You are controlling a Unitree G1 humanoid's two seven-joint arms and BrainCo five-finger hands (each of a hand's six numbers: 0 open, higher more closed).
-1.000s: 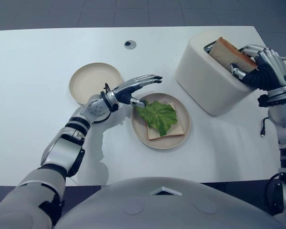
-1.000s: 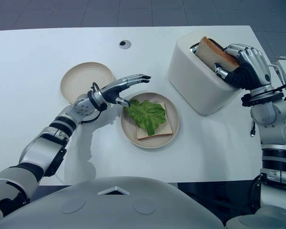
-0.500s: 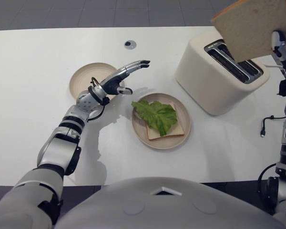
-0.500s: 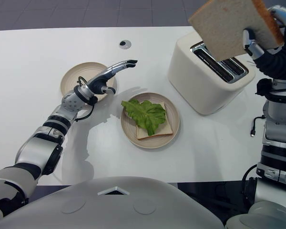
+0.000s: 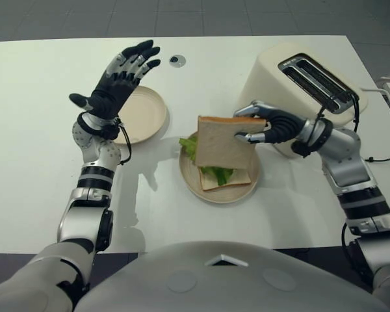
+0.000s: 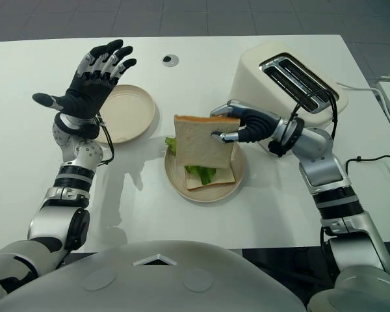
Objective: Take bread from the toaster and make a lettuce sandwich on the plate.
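**A:** Your left hand (image 5: pixel 114 81) is raised at the left, fingers spread and holding nothing, beside the spare dish (image 5: pixel 146 117). Is it any use there?

**B:** It's out of the way, which is fine. Your slice (image 5: pixel 221 149) hangs tilted just above the lettuce (image 5: pixel 214 173) on the plate (image 5: pixel 222 198), with your right hand (image 5: pixel 270 125) pinching its top edge.

**A:** And how do you set it down?

**B:** Level it first and square it over the bottom bread (image 5: pixel 233 182). Then lower it until it rests, and only then let go.

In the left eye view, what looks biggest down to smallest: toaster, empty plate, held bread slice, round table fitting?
1. toaster
2. empty plate and bread slice: they look alike, and the slice is raised nearer the camera, so unranked
3. round table fitting
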